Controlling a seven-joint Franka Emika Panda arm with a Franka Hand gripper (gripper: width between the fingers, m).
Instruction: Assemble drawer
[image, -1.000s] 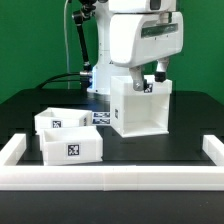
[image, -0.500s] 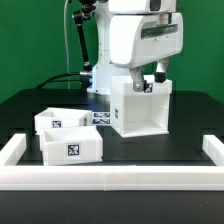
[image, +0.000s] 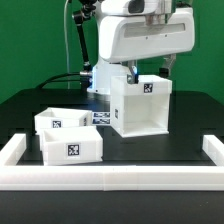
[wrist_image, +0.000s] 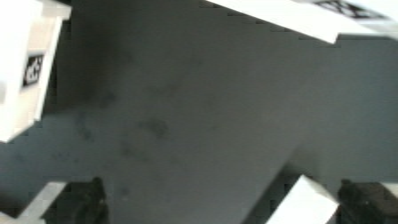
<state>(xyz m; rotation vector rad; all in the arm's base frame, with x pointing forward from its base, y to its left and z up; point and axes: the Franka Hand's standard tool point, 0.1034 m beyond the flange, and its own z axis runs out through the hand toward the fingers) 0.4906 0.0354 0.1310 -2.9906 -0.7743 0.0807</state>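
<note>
End effector (wrist_image: 199, 203) wide open, empty per wrist cam; ext view: sits above drawer housing (image: 140, 112).

The arm (image: 146, 36) is a bulky white housing with rounded corners and a grey recessed band across its face. Black joints show at its top. On the exterior view's left, a black cable (image: 76, 45) hangs beside it. The tool (image: 149, 73) has dark fingers (wrist_image: 50, 205).
</note>
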